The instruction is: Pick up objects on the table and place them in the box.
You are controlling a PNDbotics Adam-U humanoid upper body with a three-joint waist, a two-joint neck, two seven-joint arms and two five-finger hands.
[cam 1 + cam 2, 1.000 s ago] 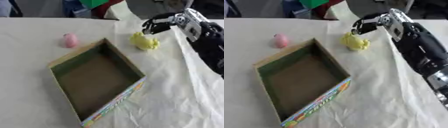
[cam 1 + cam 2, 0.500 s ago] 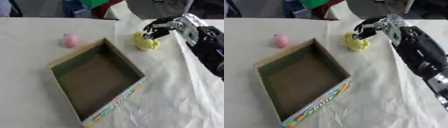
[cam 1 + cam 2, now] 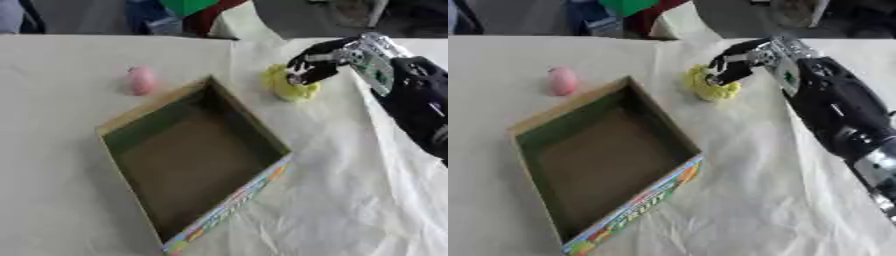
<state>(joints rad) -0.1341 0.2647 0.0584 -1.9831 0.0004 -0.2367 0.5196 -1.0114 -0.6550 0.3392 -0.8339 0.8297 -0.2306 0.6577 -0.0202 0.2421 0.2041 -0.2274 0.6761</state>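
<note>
A soft yellow object [image 3: 289, 91] lies on the white cloth just past the far right corner of the open cardboard box [image 3: 229, 200]. My right hand [image 3: 322, 61] comes in from the upper right. Its fingers arch down over the yellow object, and the fingertips [image 3: 717, 76] touch its top right side. They are not closed round it, and the object rests on the cloth. A small pink object [image 3: 140, 80] lies left of the box's far corner. The box stands empty, turned diagonally. My left hand shows in no view.
A wrinkled white cloth [image 3: 780, 200] covers the table, with folds to the right of the box. My black right forearm [image 3: 842, 120] runs down the right side. Coloured things and a dark chair stand beyond the table's far edge.
My right hand has moved almost straight down, from above and beside the yellow object to touching its top. The box and the pink object have not moved.
</note>
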